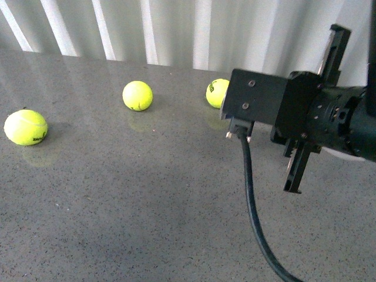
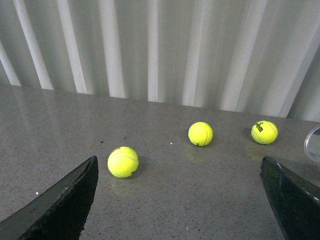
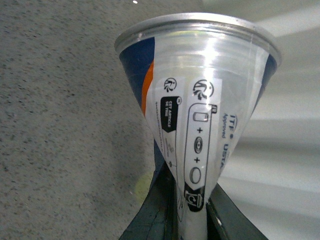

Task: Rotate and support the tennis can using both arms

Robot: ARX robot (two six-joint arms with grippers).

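The tennis can (image 3: 200,100) fills the right wrist view: a clear tube with a silver rim, a white and navy label and an orange stripe. It points away from the camera. My right gripper (image 3: 187,212) is shut on its squeezed near end, with a black finger on each side. In the front view the right arm (image 1: 305,111) reaches in from the right, rolled sideways, and hides the can. My left gripper (image 2: 179,162) is open and empty, its black fingers (image 2: 65,205) wide apart above the table. A clear curved rim (image 2: 314,144) shows at that view's edge.
Three yellow-green tennis balls lie on the grey speckled table (image 1: 147,205): one at the left (image 1: 25,127), one in the middle (image 1: 137,95), one partly behind the right arm (image 1: 217,93). A white ribbed wall stands behind. A black cable (image 1: 252,205) hangs from the arm.
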